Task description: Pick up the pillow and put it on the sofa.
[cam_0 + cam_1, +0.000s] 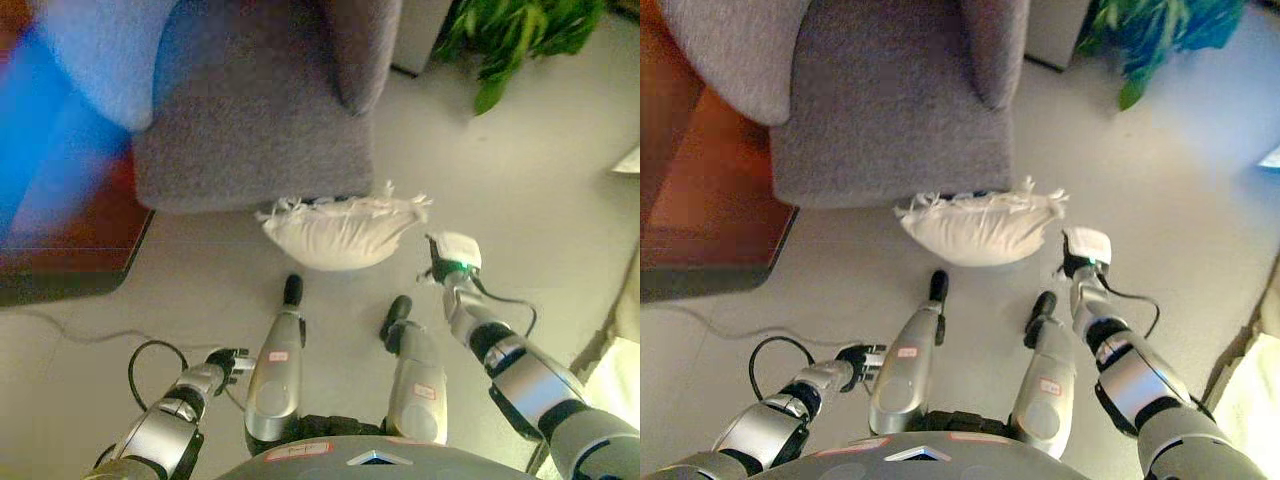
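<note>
A white pillow (340, 232) with fringed ends lies on the pale floor, against the front foot of the grey sofa (250, 120). My right hand (436, 262) is low by the pillow's right end, close to its fringe or touching it; its fingers are too small and dark to read. My left hand (862, 358) hangs low at the lower left, well away from the pillow, and its fingers are spread open. The sofa's seat is bare, with a grey armrest (360, 50) on its right side.
A green potted plant (520, 35) stands at the back right. A red-brown surface with a dark edge (700, 220) lies left of the sofa. A pale cloth (1255, 390) shows at the lower right edge. Open floor stretches right of the pillow.
</note>
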Tool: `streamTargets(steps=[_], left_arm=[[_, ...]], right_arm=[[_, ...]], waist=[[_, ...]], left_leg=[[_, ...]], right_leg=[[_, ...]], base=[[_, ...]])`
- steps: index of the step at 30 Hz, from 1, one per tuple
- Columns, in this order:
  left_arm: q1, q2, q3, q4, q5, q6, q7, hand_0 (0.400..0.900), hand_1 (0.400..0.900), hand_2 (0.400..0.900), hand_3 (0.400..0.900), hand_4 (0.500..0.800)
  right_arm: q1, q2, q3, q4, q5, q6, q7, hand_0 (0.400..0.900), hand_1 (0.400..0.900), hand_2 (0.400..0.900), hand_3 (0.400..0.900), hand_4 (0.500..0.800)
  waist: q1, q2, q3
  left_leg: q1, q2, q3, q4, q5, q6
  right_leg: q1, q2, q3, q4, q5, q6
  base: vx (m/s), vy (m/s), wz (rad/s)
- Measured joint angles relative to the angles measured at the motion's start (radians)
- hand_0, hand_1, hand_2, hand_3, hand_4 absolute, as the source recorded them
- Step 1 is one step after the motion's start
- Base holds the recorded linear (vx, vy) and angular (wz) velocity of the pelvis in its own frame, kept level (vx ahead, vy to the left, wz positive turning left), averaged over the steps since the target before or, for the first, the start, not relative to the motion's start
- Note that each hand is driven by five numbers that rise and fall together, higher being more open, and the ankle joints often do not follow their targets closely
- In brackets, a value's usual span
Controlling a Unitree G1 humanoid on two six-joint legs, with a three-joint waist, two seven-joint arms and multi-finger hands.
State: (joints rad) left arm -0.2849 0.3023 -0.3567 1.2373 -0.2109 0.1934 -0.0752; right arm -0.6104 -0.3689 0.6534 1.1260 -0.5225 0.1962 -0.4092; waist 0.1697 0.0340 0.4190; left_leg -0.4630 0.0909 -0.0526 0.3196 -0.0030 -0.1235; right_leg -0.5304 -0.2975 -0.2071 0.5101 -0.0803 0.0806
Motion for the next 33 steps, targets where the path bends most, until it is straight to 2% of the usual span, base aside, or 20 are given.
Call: streamTargets(steps=[5, 11, 20, 30, 33], left_arm=[[-0.019, 0.001, -0.015, -0.02, -0.034, 0.0, 0.0, 0.9, 0.9, 0.9, 0.9, 0.8], [-0.015, 0.002, -0.033, -0.033, -0.072, -0.015, -0.005, 0.9, 0.9, 0.9, 0.9, 0.8], [0.006, 0.002, -0.032, -0.037, -0.092, -0.046, -0.006, 0.9, 0.9, 0.9, 0.9, 0.8], [0.052, 0.002, -0.031, -0.059, -0.15, -0.081, -0.006, 0.9, 0.9, 0.9, 0.9, 0.8], [0.074, 0.002, -0.03, -0.07, -0.15, -0.088, -0.007, 0.9, 0.9, 0.9, 0.9, 0.8]], right_arm=[[-0.088, -0.004, 0.03, 0.0, 0.009, -0.001, 0.0, 0.9, 0.9, 0.9, 0.9, 0.8], [-0.092, -0.004, 0.049, 0.002, 0.039, 0.0, -0.006, 0.9, 0.9, 0.9, 0.9, 0.8], [-0.094, -0.027, 0.048, 0.003, 0.065, 0.009, -0.103, 0.9, 0.9, 0.9, 0.9, 0.8], [-0.116, -0.084, 0.044, -0.015, 0.162, -0.03, -0.252, 0.9, 0.9, 0.9, 0.9, 0.8], [-0.116, -0.104, -0.001, -0.054, 0.176, -0.056, -0.26, 0.9, 0.9, 0.9, 0.9, 0.8]], waist=[[0.027, 0.003, 0.029], [0.041, 0.008, 0.038], [0.058, 0.021, 0.054], [0.06, 0.038, 0.064], [0.06, 0.038, 0.064]], left_leg=[[-0.08, -0.023, -0.014, 0.091, -0.025, 0.009], [-0.171, -0.046, -0.042, 0.18, -0.047, 0.009], [-0.272, -0.061, -0.051, 0.27, -0.057, 0.012], [-0.351, -0.075, -0.056, 0.326, -0.062, 0.014], [-0.352, -0.077, -0.055, 0.329, -0.061, 0.016]], right_leg=[[-0.055, -0.029, 0.004, 0.059, -0.02, 0.004], [-0.117, -0.048, 0.008, 0.132, -0.045, 0.018], [-0.209, -0.056, 0.029, 0.201, -0.046, 0.015], [-0.282, -0.062, 0.045, 0.246, -0.046, 0.016], [-0.282, -0.061, 0.048, 0.246, -0.046, 0.016]], base=[[-0.04, 0.032, 0.17], [-0.01, 0.019, 0.1], [-0.02, 0.022, 0.02], [-0.01, 0.044, 0.01], [0.03, 0.046, 0.0]])
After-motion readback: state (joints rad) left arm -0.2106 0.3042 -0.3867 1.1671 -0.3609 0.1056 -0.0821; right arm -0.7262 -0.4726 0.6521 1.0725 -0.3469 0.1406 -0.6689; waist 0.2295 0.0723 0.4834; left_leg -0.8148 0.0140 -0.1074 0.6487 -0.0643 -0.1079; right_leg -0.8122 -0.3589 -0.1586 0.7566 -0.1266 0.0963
